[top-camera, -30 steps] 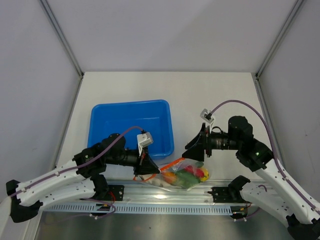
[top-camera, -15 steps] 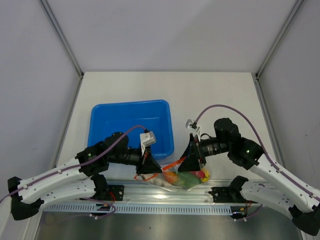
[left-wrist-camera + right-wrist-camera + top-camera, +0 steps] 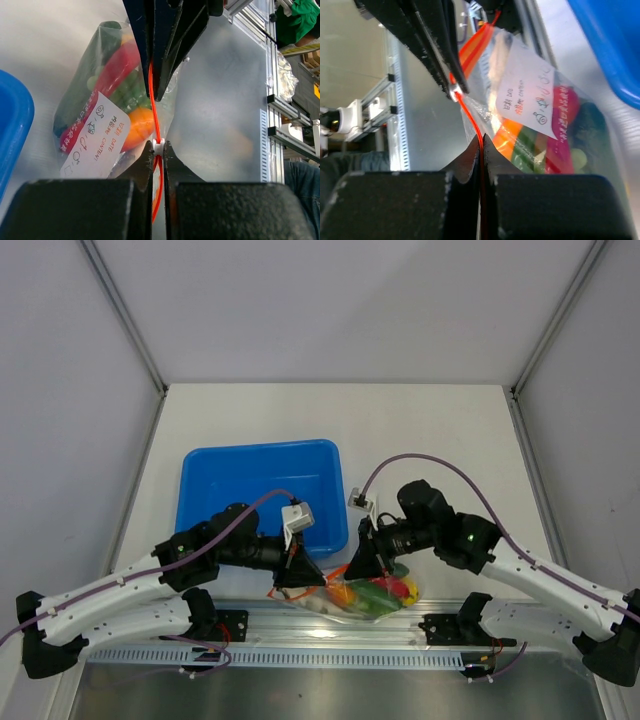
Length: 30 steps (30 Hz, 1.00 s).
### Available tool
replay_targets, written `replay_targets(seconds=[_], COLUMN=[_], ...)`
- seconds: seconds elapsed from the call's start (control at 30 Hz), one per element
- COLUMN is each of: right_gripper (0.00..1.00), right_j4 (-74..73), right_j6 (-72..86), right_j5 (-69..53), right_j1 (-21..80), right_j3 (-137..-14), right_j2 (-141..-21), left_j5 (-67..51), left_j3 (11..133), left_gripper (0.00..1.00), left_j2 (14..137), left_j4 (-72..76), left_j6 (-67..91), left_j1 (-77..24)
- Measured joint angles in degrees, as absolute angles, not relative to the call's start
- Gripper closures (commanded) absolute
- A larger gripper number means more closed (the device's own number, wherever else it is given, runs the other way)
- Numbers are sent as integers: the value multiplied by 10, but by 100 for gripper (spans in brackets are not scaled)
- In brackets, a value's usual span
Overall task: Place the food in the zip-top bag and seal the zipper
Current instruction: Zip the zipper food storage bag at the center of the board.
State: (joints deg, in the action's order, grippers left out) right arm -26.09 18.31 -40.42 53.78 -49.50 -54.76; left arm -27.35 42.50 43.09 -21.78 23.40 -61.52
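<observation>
The zip-top bag [image 3: 378, 593] lies at the table's near edge, between my two arms, with the food [image 3: 385, 589] inside: red, green and orange pieces. Its red-orange zipper [image 3: 337, 571] runs between the two grippers. My left gripper [image 3: 319, 578] is shut on the zipper at its white slider [image 3: 158, 146]. My right gripper [image 3: 349, 573] is shut on the zipper [image 3: 469, 119] a short way along, facing the left one. The left wrist view shows a red chili [image 3: 118, 62] and an orange piece [image 3: 139, 128] behind the bag's white label [image 3: 95, 138].
A blue tray [image 3: 262, 465] stands just behind the bag, left of centre, its near right corner close to both grippers. A metal rail [image 3: 330, 625] runs along the table's front edge under the bag. Grey walls close in the left, right and back.
My right arm has swung left and down to the bag's mouth, and its gripper has closed on the zipper. The left gripper has stayed shut on the zipper and barely moved.
</observation>
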Motion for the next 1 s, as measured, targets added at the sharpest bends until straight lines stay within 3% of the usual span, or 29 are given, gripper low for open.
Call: replay_targets(seconds=[0.43, 1.0], right_gripper=[100, 100], right_j4=[-312, -315], right_j6=[202, 264], right_j5=[-177, -111], right_j1=[516, 486], right_j3=[-511, -452], right_j2=[-482, -411], left_j5=[-215, -199], left_j3=[430, 397], left_gripper=[97, 99], left_j2=[413, 303], left_j4=[-231, -312], left_j6=[240, 286], left_j1=[-615, -616])
